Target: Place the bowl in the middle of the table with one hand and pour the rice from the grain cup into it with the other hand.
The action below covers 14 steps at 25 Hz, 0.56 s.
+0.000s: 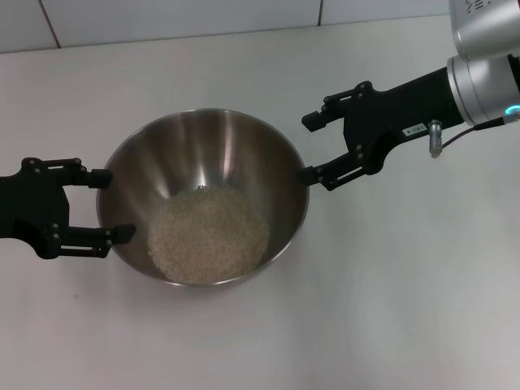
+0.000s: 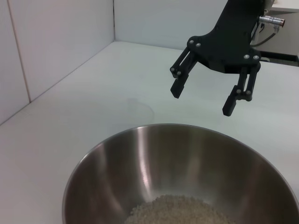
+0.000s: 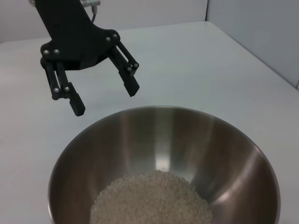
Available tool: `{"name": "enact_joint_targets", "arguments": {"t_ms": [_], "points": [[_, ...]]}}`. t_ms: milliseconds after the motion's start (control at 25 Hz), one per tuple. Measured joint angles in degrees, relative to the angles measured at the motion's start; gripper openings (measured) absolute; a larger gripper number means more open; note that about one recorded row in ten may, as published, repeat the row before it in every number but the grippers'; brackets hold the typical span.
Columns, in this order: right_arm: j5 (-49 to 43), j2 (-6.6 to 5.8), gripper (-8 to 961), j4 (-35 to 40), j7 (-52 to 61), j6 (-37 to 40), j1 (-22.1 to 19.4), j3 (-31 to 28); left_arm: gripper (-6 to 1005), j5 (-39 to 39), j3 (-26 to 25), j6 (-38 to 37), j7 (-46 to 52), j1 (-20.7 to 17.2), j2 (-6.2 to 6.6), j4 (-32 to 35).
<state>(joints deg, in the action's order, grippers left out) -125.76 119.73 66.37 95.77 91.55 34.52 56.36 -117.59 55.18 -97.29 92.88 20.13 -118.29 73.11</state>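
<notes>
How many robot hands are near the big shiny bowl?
2. The left gripper sits at the left side of the bowl, fingers open. The right gripper is at the bowl's right rim, fingers open too. Neither holds anything.

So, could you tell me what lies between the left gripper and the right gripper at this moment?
The bowl with its heap of rice sits between the open left gripper and the open right gripper, as the head view shows.
</notes>
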Motion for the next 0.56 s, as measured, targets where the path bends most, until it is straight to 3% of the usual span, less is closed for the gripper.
{"name": "enact_joint_targets", "arguments": {"t_ms": [560], "points": [[1.3,0.06,827,-0.3,-0.1,-1.4,-0.6,0.5,829,0.0,0.0,0.0,0.0,0.0,-0.09,0.0]]}}
